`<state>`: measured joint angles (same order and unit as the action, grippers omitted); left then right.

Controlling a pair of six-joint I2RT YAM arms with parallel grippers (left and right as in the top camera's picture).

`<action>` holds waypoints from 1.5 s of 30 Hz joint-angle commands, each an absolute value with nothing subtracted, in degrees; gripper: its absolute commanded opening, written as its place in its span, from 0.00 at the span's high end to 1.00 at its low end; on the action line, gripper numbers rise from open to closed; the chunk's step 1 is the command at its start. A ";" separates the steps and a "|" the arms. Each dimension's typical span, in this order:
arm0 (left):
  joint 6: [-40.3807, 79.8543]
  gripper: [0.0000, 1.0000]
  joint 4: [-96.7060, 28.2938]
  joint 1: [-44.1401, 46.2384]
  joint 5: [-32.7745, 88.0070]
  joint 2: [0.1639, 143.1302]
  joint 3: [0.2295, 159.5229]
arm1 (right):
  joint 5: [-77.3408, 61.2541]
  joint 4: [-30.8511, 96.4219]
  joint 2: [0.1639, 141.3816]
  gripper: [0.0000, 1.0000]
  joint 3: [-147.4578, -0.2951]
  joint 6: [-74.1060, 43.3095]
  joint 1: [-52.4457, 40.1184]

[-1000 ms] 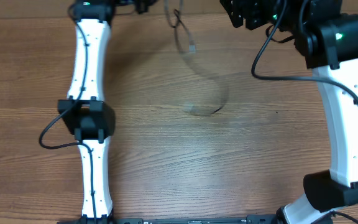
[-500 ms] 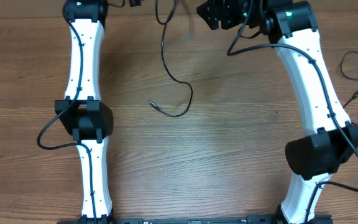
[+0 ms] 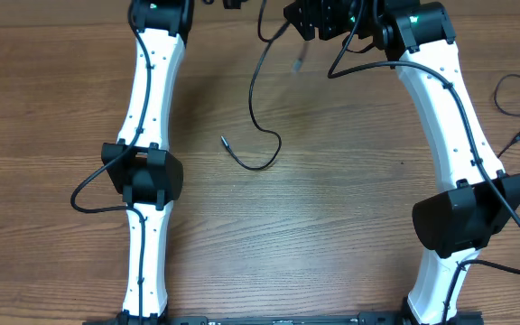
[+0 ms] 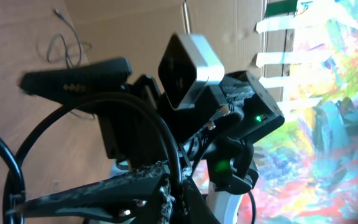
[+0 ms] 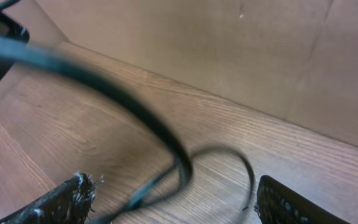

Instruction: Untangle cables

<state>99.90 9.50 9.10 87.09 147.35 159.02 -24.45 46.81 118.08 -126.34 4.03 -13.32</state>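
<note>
Firstly, we record the left gripper [image 4: 176, 190]. In its own wrist view the two fingers meet at the bottom of the frame and a thick black cord runs into the meeting point, so we judge it clamped on the lifted cable [image 3: 253, 90]. The right gripper [image 5: 173, 190] has its fingers wide apart. A blurred cord, most likely the same one, crosses between them, and we see no contact with either finger.

From above, both grippers sit close together at the far edge of the table [image 3: 350, 235]. The lifted cable drops from between them, curls once on the wood, and ends in a small plug [image 3: 225, 141] lying free near the middle. A second cable [image 3: 511, 78] lies loose at the right edge, well apart from the first.

We judge the step in hand to be drawing one cord clear of the rest, with the separation largely achieved. The next move calls either for the right gripper to close on the cord between its fingers, or for the left to lower it and lay it flat, away from the second cable.
</note>
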 commanded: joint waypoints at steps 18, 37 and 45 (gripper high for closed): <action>119.50 0.96 30.09 1.10 90.52 140.27 164.44 | -13.56 48.71 119.50 0.96 -126.32 1.28 6.94; 96.64 0.96 25.36 7.20 84.40 142.10 163.04 | -22.35 52.88 119.48 0.96 -126.39 1.34 6.13; 53.30 0.96 4.71 8.25 34.83 142.71 162.95 | -17.37 52.64 118.93 0.96 -126.50 1.96 -0.34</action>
<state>78.81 9.37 8.21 63.72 142.69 162.52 -20.16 53.15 120.55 -126.30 1.50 0.82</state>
